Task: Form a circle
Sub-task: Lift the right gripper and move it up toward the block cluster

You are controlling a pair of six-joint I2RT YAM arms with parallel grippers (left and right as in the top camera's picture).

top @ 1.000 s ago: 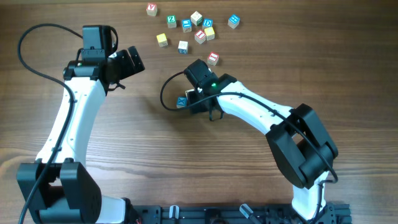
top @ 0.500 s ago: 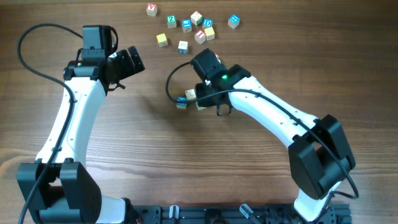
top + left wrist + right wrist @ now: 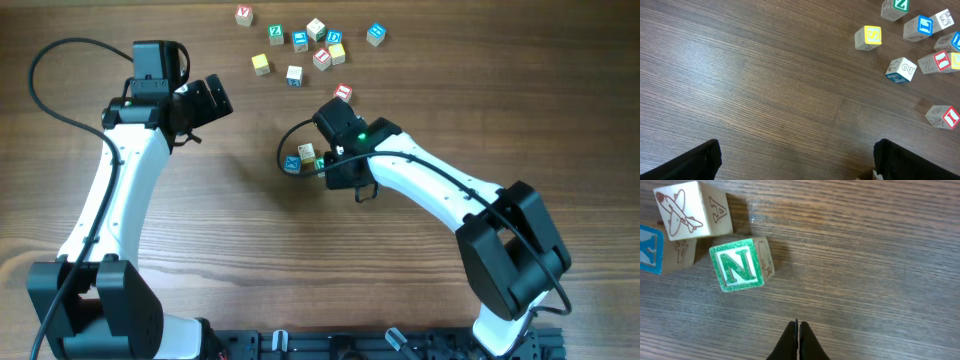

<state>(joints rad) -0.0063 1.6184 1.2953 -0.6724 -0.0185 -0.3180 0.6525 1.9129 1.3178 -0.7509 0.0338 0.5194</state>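
Observation:
Of the circle, three letter cubes show as a short arc: a blue-faced cube (image 3: 292, 164), a cream cube (image 3: 306, 151) with an airplane drawing and a green-faced N cube (image 3: 320, 163). The right wrist view has the same cream cube (image 3: 690, 210), blue-faced cube (image 3: 650, 247) and green-faced N cube (image 3: 740, 264) close together. My right gripper (image 3: 798, 330) is shut and empty, just off the green cube, not touching it; overhead the right gripper (image 3: 330, 172) is beside the arc. A red-faced cube (image 3: 343, 93) lies alone further back. My left gripper (image 3: 800, 167) hangs wide open over bare wood.
A loose scatter of letter cubes (image 3: 300, 45) lies at the table's far edge. The left wrist view catches some of it, among them a yellow S cube (image 3: 868, 37) and a red-faced cube (image 3: 942, 115). The left gripper (image 3: 212, 100) sits left of the scatter.
The right arm has shifted to the right, uncovering the cream and green cubes beside the blue one, and its jaws have closed on nothing. The left arm has not moved.

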